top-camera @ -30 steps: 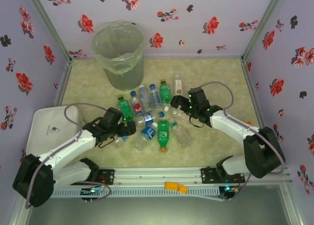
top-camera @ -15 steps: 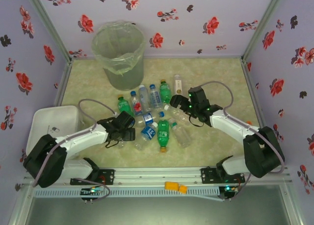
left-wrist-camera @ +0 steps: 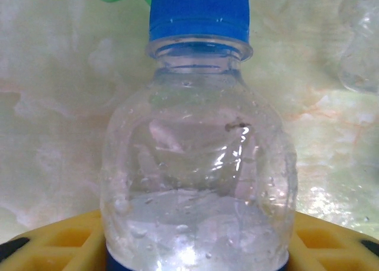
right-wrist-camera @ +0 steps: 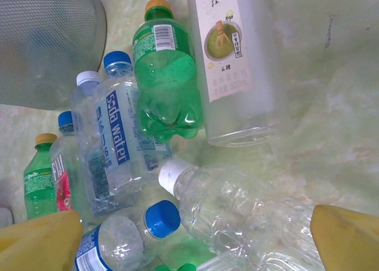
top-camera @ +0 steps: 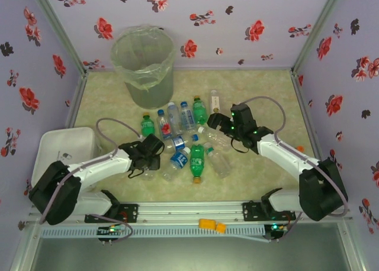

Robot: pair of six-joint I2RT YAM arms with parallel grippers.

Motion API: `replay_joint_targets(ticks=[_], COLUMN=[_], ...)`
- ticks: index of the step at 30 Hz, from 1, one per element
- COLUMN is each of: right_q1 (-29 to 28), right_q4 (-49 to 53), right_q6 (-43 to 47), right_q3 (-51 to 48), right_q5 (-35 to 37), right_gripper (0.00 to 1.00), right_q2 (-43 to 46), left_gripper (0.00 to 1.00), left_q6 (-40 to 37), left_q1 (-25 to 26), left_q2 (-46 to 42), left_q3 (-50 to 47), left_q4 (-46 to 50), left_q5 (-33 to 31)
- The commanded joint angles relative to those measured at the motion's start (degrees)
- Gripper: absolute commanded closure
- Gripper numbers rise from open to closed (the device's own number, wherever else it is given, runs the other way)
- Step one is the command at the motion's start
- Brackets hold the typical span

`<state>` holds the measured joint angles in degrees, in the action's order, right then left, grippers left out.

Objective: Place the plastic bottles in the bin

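Overhead, I saw the plastic bottles [top-camera: 197,158] heaped mid-table, just before the bin [top-camera: 145,87]. On the left wrist view, the left gripper [left-wrist-camera: 198,241] flanked a blue-capped clear bottle [left-wrist-camera: 198,164]; whether it was clamped, I couldn't tell. On the right wrist view, the right gripper [right-wrist-camera: 195,235] gaped above a white-capped bottle [right-wrist-camera: 237,212].

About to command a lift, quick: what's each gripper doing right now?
Left gripper: shut on the clear blue-capped bottle, fingers against both its sides.
Right gripper: open, holding nothing.
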<state>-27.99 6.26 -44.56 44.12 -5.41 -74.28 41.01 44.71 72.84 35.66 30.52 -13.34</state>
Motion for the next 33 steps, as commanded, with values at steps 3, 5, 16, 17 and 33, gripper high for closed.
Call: replay_joint_targets(ticks=[3,5,16,17,33], right_q1=[0.57,0.57,0.70,0.69,0.65], right_q4=[0.69,1.08,3.19,3.69,0.47], right_q6=[0.95,1.53,4.95,5.35,3.81], right_q3=[-1.22,-1.40,-5.38,-5.44,-7.77], right_q5=[1.48,1.63,6.02,6.12,2.00], right_gripper=[0.00,0.00,0.00,0.00,0.00], right_q2=[2.83,3.66,11.73,12.51,15.81], left_gripper=[0.68,0.74,0.93,0.94,0.96], left_q6=[1.02,1.63,-7.82,-9.32,-27.83], left_q1=[0.54,0.47,0.14,0.04,-5.62], left_q2=[-7.37,-10.59,-25.07,-25.20,-8.39], left_q3=[1.41,1.78,13.18,14.60,37.80], left_q4=[5.30,6.08,4.80,3.47,-19.85], left_q5=[-1.55,-2.44,-5.71,-5.84,-3.64])
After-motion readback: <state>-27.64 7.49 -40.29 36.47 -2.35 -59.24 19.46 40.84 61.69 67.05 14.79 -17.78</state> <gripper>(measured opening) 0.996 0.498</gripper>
